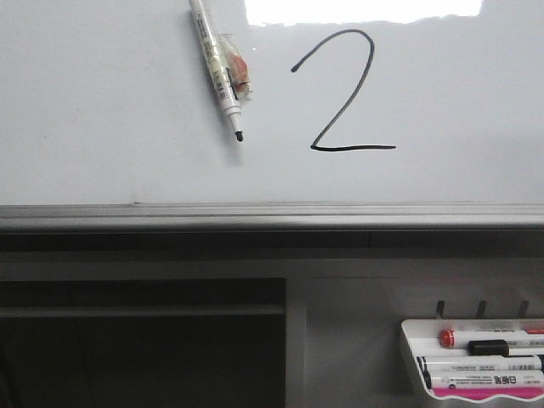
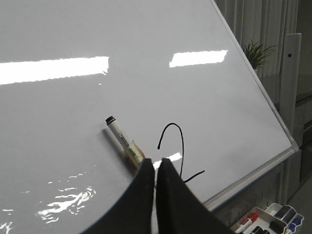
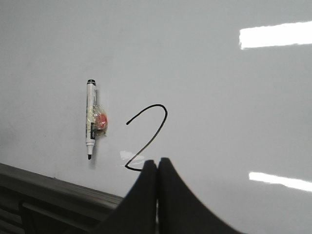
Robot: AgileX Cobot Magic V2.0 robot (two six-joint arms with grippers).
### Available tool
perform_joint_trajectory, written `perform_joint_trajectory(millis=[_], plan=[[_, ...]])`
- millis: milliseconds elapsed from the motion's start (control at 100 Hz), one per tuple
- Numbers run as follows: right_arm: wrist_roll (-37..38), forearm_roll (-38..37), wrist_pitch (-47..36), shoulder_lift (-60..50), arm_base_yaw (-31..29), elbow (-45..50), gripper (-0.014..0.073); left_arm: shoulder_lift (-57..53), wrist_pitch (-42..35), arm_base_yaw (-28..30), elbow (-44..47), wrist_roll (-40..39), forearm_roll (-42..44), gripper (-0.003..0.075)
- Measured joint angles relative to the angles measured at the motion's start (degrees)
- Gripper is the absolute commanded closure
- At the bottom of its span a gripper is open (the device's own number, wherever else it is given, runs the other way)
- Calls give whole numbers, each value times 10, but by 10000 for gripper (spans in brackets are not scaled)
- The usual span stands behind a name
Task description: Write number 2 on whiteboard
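Note:
The whiteboard (image 1: 110, 119) fills the upper half of the front view, with a grey metal strip (image 1: 272, 214) along its lower edge. A black hand-drawn number 2 (image 1: 344, 93) stands on it right of centre. It also shows in the left wrist view (image 2: 176, 146) and the right wrist view (image 3: 148, 136), partly hidden by the fingers. A white marker pen (image 1: 218, 72) with a black tip hangs on the board left of the 2, tip down. My left gripper (image 2: 156, 162) and right gripper (image 3: 157, 162) are both shut and empty, away from the board. Neither shows in the front view.
A small white tray (image 1: 476, 361) of several markers hangs below the board at the lower right. It also shows in the left wrist view (image 2: 270, 222). A dark recess (image 1: 140, 340) lies below the board at the left. A potted plant (image 2: 257, 52) stands beyond the board's edge.

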Motion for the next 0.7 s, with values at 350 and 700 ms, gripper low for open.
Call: perform_joint_trajectory(millis=[350, 700], plan=[[0, 2, 0, 0, 0, 7, 662, -4, -2, 0, 3, 0, -2, 740], [-1, 2, 0, 0, 0, 7, 662, -4, -2, 0, 3, 0, -3, 740]])
